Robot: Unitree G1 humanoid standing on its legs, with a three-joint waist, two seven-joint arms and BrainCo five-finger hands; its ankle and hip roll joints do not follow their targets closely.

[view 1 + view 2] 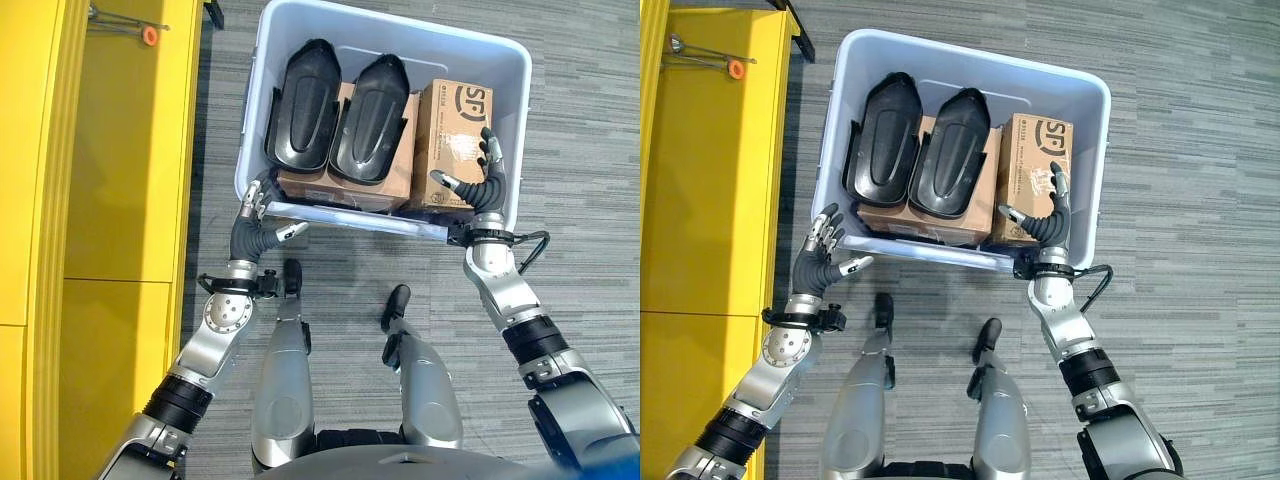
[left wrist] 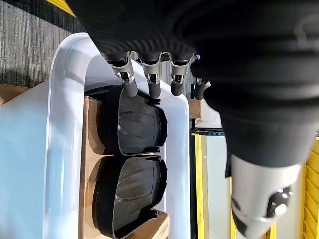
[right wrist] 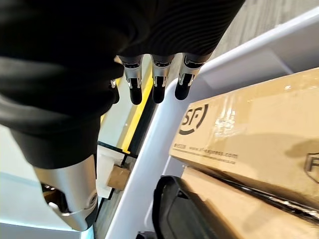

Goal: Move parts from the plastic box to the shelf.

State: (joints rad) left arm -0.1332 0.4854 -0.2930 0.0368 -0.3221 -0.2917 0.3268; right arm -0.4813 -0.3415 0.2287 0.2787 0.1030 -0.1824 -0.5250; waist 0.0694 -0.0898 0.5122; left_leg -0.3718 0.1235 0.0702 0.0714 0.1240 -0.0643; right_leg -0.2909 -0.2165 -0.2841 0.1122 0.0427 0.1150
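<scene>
Right hand (image 1: 487,180) open over the right cardboard box (image 1: 455,130) inside plastic box (image 1: 505,60); left hand (image 1: 818,262) open at near-left corner, outside.

Both your arms are raised, hands open and empty.

Your left hand (image 1: 820,262) is up on the left, fingers (image 2: 152,83) straight and spread, thumb out to the right. Your right hand (image 1: 487,180) reaches farther on the right, fingers (image 3: 158,82) extended, thumb splayed left, nothing between them.

Pale blue-grey plastic box (image 1: 520,80), black parts (image 1: 303,105), brown cartons (image 1: 450,140), yellow shelf (image 1: 120,150), perhaps metal.
</scene>
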